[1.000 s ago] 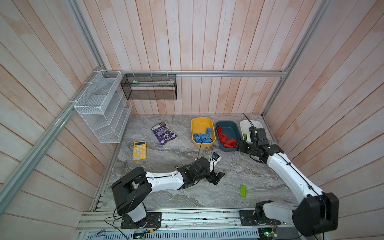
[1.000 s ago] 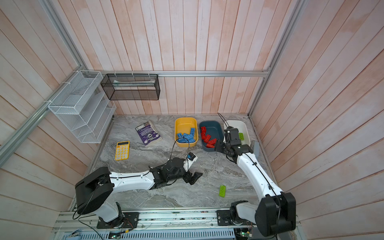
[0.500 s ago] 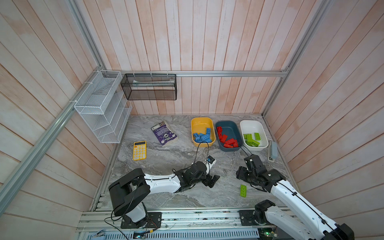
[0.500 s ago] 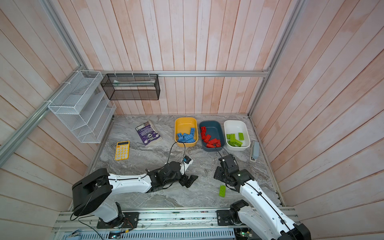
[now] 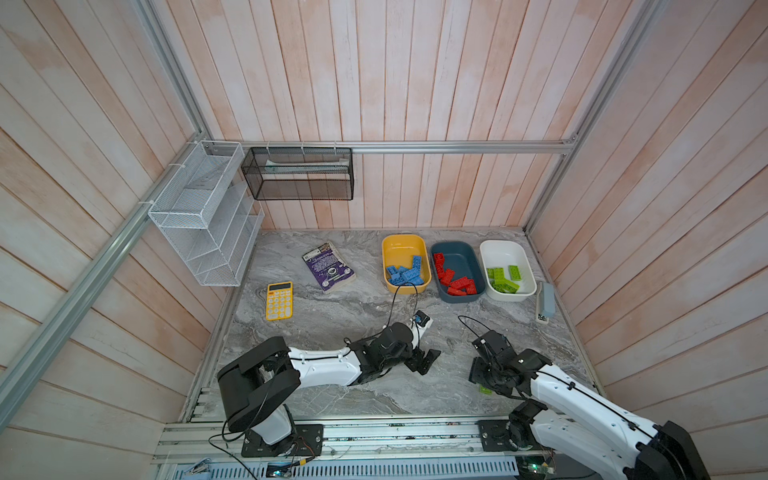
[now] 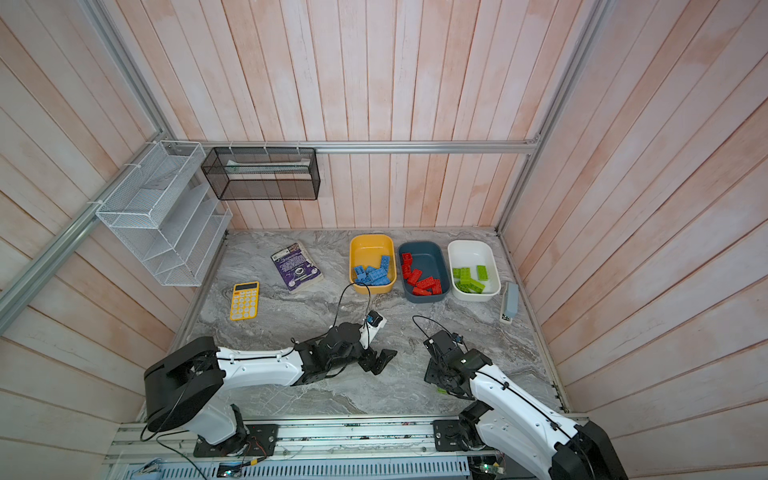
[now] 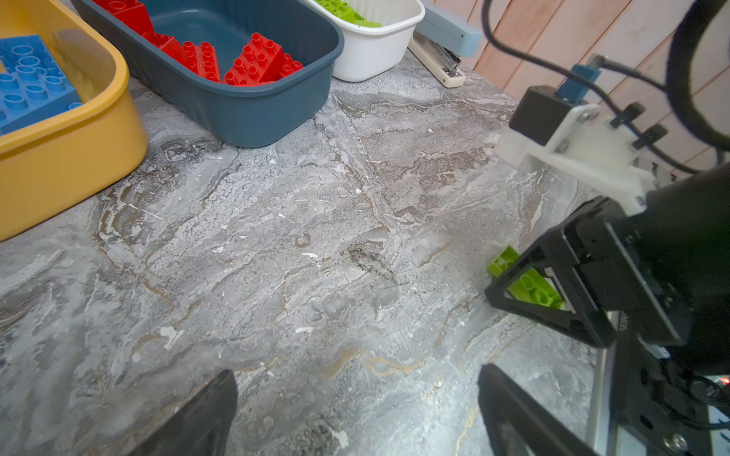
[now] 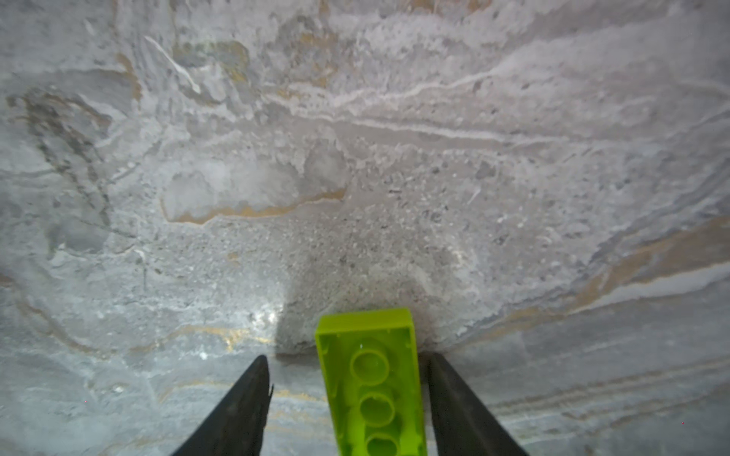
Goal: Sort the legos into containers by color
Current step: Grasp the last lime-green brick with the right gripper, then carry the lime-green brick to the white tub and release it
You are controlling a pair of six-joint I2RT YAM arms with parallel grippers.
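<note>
On the far left, a white wire rack (image 5: 199,224) hangs on the wall. Next to it hangs a black mesh basket (image 5: 299,174). Below them is the grey tabletop (image 5: 332,324). A yellow calculator (image 5: 279,300) lies on it near the left edge, and a purple book (image 5: 328,267) lies just to the right of that.

Then come three tubs side by side in a row. The yellow tub (image 5: 403,245) has the blue legos (image 5: 405,272) in it. The dark blue tub (image 5: 455,249) has the red legos (image 5: 455,280) in it. The white tub (image 5: 500,249) has the green legos (image 5: 505,278) in it. A stapler (image 5: 545,302) lies by the right wall, just past the white tub.

In front, closer to the robot, the left end effector (image 5: 426,360) is low over the bare tabletop. Its fingers are spread very wide and there is nothing between them.

To its right, the right end effector (image 5: 484,380) is down at the tabletop. One more green lego (image 8: 371,379) lies there, well apart from the tubs, and it sits between the two fingers. In the right wrist view, one finger is right next to the lego, and the other has a gap beside it. So the fingers are part way open around the lego and have not squeezed it.
</note>
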